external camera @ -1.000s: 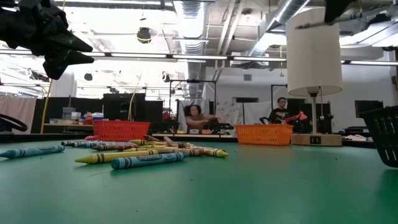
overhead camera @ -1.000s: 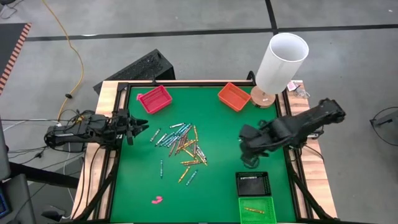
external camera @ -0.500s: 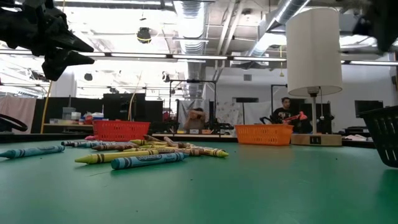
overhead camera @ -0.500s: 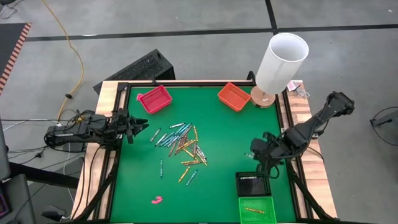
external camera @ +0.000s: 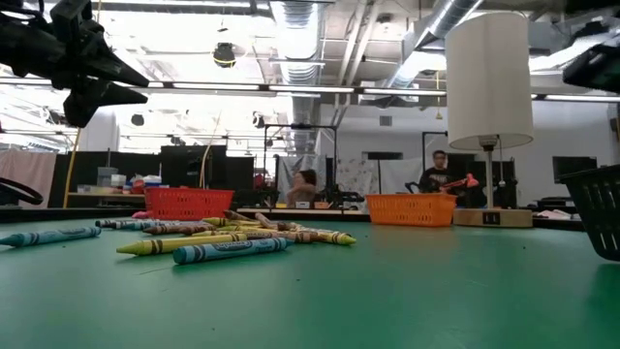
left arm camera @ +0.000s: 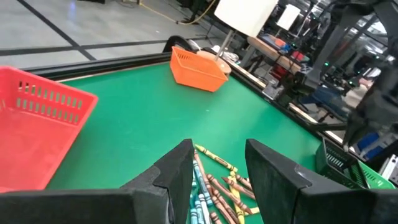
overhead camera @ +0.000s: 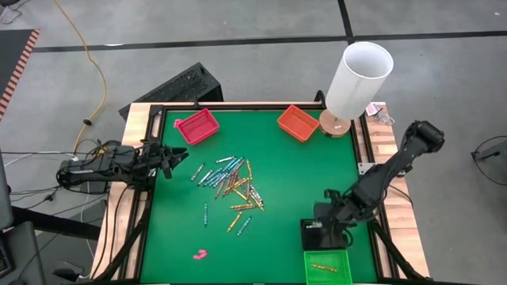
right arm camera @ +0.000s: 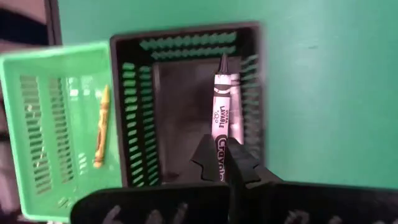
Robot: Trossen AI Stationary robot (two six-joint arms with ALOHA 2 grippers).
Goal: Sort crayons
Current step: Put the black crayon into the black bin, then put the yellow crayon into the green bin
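Crayons (overhead camera: 231, 184), dozens, scattered in a loose pile near the middle of the green counter (overhead camera: 277, 170); mostly teal, brown and yellow-orange, with a few strays lying apart on the side toward the lower edge of the high view. Small pink lump (overhead camera: 200, 254) alone, well apart from the pile.

One dark crayon with a white label (right arm camera: 220, 118) pinched in the right pincer (right arm camera: 222, 163), jaws shut tight on its lower end, tip pointing away from the wrist. Held directly above the black basket (right arm camera: 134, 112), which looks empty inside. Right pincer (overhead camera: 327, 226) seen from above at the counter's near right corner, over that same basket (overhead camera: 321, 235).

Green basket (overhead camera: 326, 267) just beside the black one, touching or nearly so, holding a single yellow-orange crayon (right arm camera: 100, 127). Red basket (overhead camera: 196, 126) and orange basket (overhead camera: 297, 122) along the far edge of the counter, contents not visible.

Sorting judged barely begun: one crayon placed, one about to be dropped, nearly the whole pile untouched.

Left pincer (left arm camera: 217, 171) hovering above the left edge of the counter, fingers apart and holding nothing, aimed across toward the pile; nearest crayons visible between and just beyond its fingers in the wrist view. Same pincer (overhead camera: 169, 164) in the high view near the pile but clear of it.

White lamp (overhead camera: 356, 79) on a wooden base at the far right corner. People in the room behind, far from the counter.
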